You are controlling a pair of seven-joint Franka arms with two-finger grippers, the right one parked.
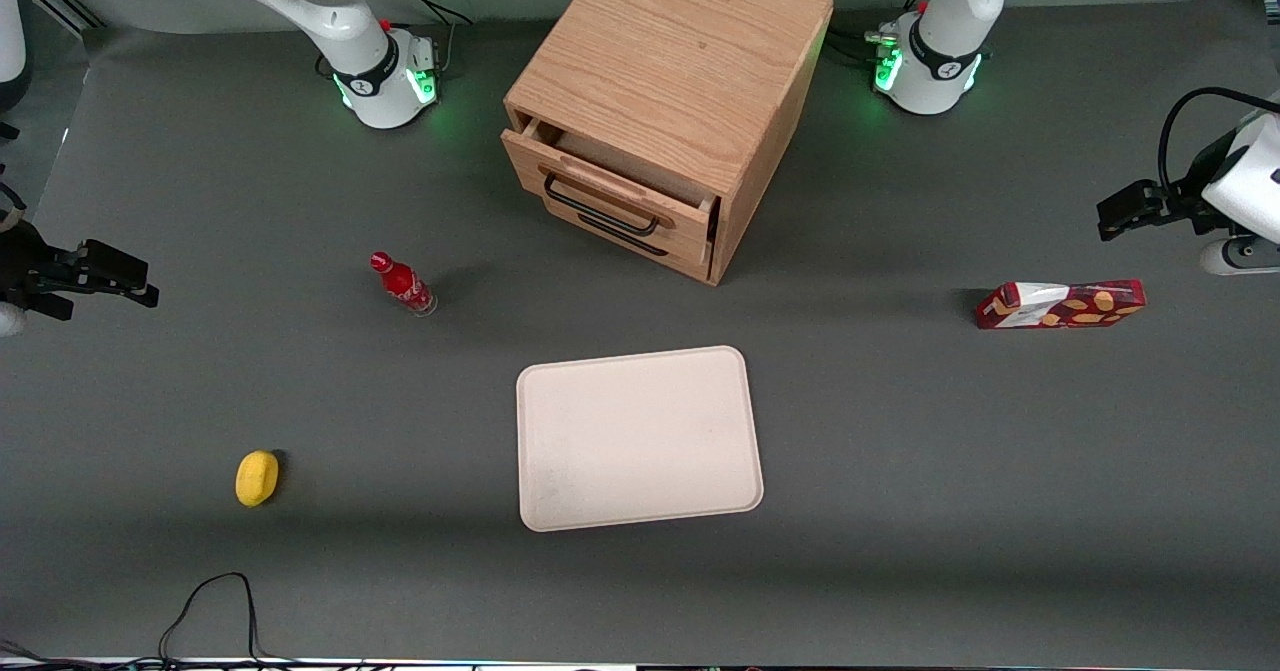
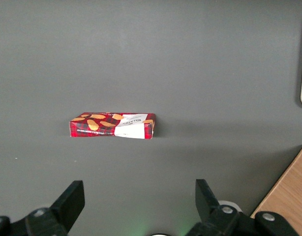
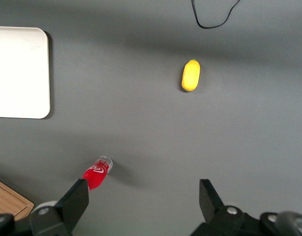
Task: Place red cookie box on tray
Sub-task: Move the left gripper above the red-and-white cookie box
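Grey surface (image 1: 900,431), tool (image 2: 136,204) spread, hovering near red cookie box (image 2: 112,126). Slim carton: off-centre pinch risks twisting, slipping short of tray (image 1: 638,438).

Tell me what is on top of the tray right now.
Nothing lies on the tray. The red cookie box lies apart on the table toward the working arm's end, the gripper above it, jaws open.

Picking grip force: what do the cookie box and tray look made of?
Red cookie box: printed cardboard, slightly glossy, with crisp folded edges. Tray: likely matte plastic, uniformly cream, with a moulded rounded rim. The pincer hangs open above the table beside the box.
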